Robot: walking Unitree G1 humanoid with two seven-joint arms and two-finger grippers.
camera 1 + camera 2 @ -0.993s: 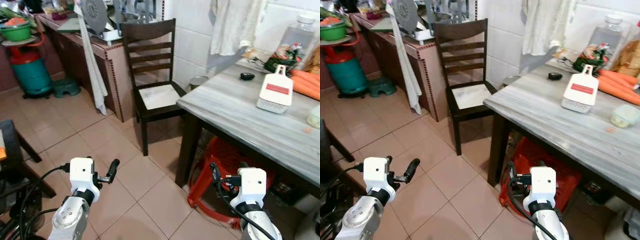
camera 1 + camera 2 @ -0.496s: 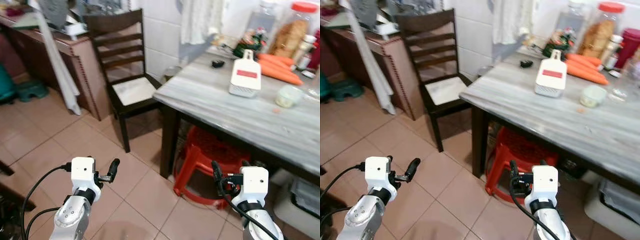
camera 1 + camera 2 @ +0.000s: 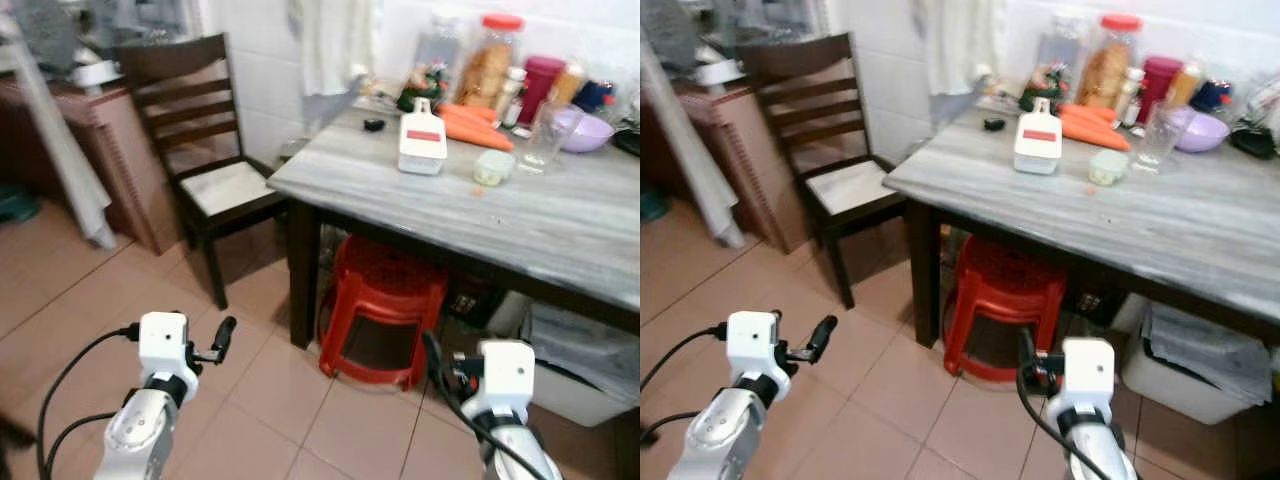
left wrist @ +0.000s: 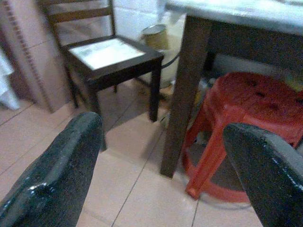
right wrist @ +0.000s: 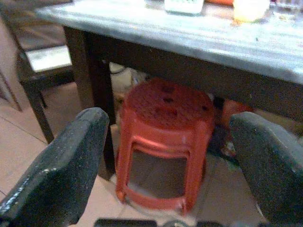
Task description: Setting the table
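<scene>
Both grippers, left and right, are held low with fingers spread and empty, facing the grey table, where a slicer, carrots and glass crowd its far edge.

- Tabletop: grey, wood-grained, on dark legs.
- On it: white grater, carrots, small tub, glass, purple bowl, jars.
- Floor: tiled; carries a chair and a red stool.
</scene>
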